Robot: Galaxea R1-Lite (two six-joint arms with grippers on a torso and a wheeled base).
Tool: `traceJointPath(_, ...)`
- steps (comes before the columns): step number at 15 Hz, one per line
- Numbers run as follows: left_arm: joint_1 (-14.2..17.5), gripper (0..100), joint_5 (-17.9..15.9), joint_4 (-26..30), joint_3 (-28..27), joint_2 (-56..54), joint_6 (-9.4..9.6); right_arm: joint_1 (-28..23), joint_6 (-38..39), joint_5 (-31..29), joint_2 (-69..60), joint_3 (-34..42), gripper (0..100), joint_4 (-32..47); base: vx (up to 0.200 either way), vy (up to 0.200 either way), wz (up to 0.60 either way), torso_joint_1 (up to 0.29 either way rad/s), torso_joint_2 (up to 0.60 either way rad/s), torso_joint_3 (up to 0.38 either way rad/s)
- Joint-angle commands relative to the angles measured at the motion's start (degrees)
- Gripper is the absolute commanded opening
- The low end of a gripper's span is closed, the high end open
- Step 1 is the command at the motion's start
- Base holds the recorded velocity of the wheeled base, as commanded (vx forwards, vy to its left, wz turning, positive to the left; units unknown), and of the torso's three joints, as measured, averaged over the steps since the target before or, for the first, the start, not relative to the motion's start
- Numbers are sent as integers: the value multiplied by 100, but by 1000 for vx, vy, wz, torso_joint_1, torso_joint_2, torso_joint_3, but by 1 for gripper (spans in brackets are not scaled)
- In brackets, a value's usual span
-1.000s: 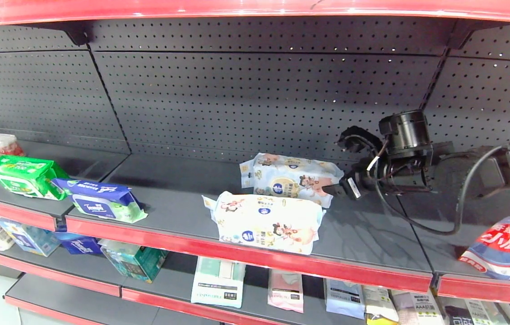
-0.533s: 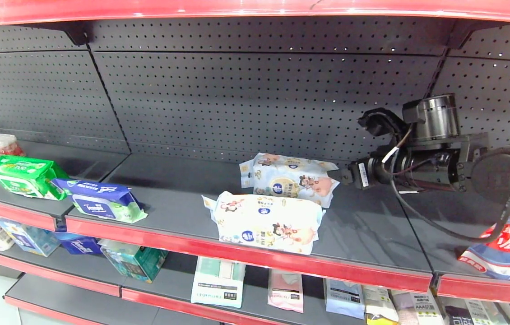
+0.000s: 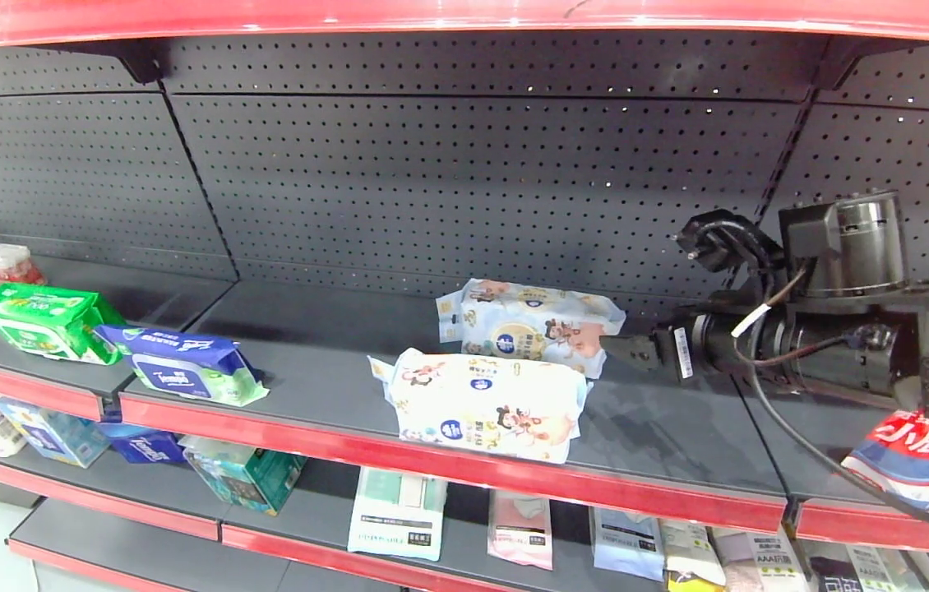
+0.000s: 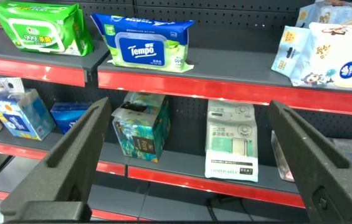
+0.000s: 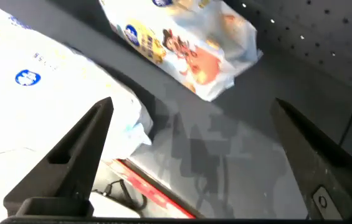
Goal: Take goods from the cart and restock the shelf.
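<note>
– On the dark grey metal shelf (image 3: 678, 444) with the red front lip, where do the goods lie?
– Two soft white packs of wipes with cartoon print lie flat near the middle. The front pack (image 3: 485, 403) is at the lip and the rear pack (image 3: 526, 325) is just behind it.
– And the right gripper (image 3: 625, 349)?
– Low over the board, just beside the rear pack's end, jaws spread, holding nothing.
– The left gripper (image 4: 189, 106)?
– Facing the lower shelves, jaws wide apart, likewise empty.
</note>
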Motion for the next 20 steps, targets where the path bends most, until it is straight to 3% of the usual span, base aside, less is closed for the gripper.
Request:
traceJointPath(1, -7, 100, 4, -2, 0, -3, 2, 50, -52, 179, -140, 502, 100, -384, 0, 0, 0, 0, 0, 0)
traceJointPath(3, 1, 100, 4, -2, 0, -3, 2, 94, -351, 856, -184, 906, 100, -682, 0, 0, 0, 0, 0, 0)
traceJointPath(6, 1, 100, 4, -2, 0, -3, 2, 102, -492, 1243, -166, 1258, 100, -718, 0, 0, 0, 0, 0, 0)
traceJointPath(11, 1, 100, 4, -2, 0, -3, -7, 111, -571, 1594, 220, 1284, 100, -964, 0, 0, 0, 0, 0, 0)
traceJointPath(16, 1, 100, 4, -2, 0, -3, 2, 94, -1203, 2060, 299, 1557, 100, -1069, 0, 0, 0, 0, 0, 0)
traceJointPath(20, 1, 100, 4, -2, 0, -3, 2, 76, -1283, 2095, 431, 1539, 100, -1104, 0, 0, 0, 0, 0, 0)
